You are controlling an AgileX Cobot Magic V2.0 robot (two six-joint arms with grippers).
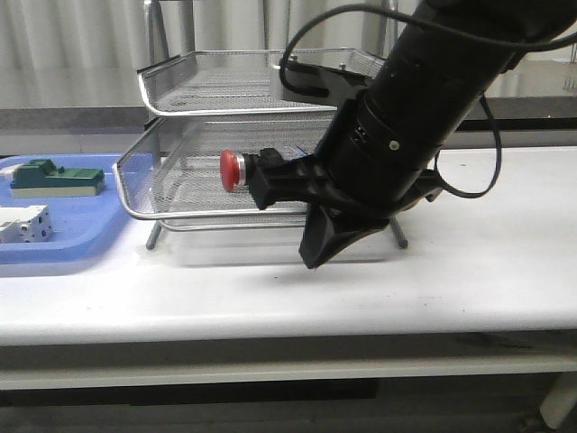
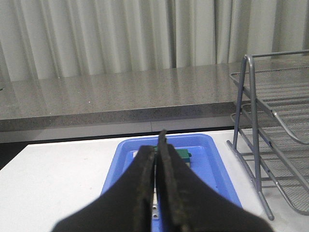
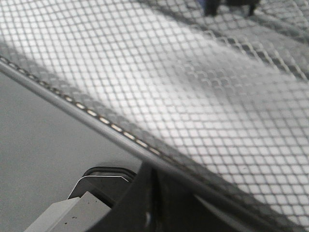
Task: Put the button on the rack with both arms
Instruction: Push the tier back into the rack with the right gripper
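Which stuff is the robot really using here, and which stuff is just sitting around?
Using:
button
rack
right claw, holding the button

Just sitting around:
blue tray
green block
white switch
left claw, shut and empty over the tray

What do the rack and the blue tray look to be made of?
The rack: metal, apparently; fine silver wire mesh with shiny chrome-like rims that catch the light. The blue tray: probably plastic; solid uniform colour, smooth moulded surface with rounded raised edges and a soft sheen.
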